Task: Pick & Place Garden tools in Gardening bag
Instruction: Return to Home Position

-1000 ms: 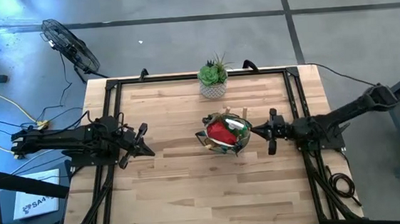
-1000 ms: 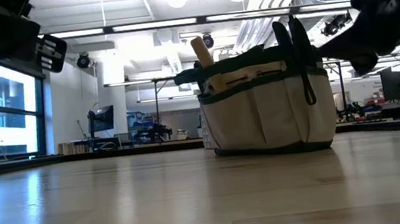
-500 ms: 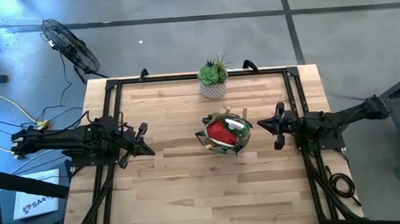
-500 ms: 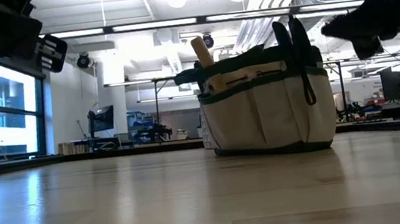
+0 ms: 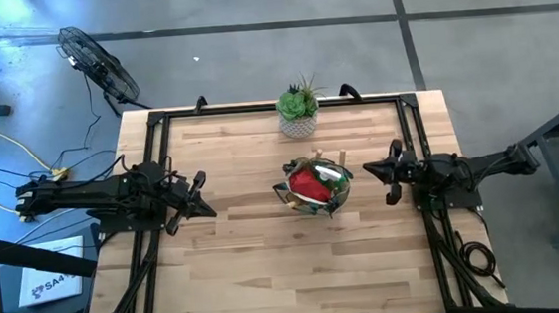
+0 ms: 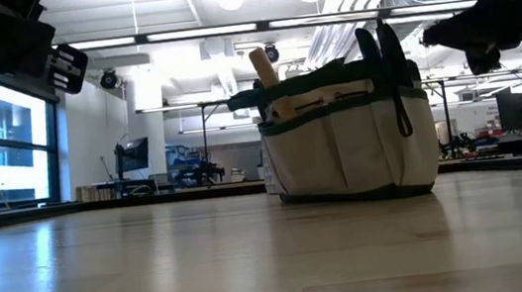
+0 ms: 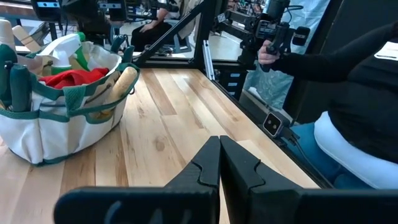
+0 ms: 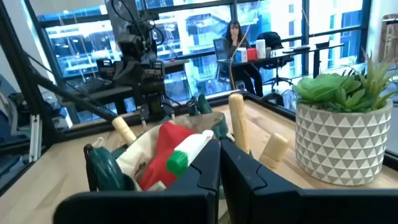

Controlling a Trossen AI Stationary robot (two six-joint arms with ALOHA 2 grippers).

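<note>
The tan gardening bag with a dark green rim stands upright on its base at the table's middle. Garden tools stick out of it: a red soft item, a green-and-white spray bottle, wooden handles and dark green grips. My left gripper hovers shut at the table's left, well off the bag. My right gripper is shut, level, a short way right of the bag, with nothing in it.
A green spiky plant in a white patterned pot stands at the far edge behind the bag. Black rails run along the table's sides. A person sits beyond the table's near edge. Bare wood lies in front of the bag.
My right gripper has drawn back from the bag toward the table's right edge and risen a little, staying shut. The bag and its tools have kept still.
</note>
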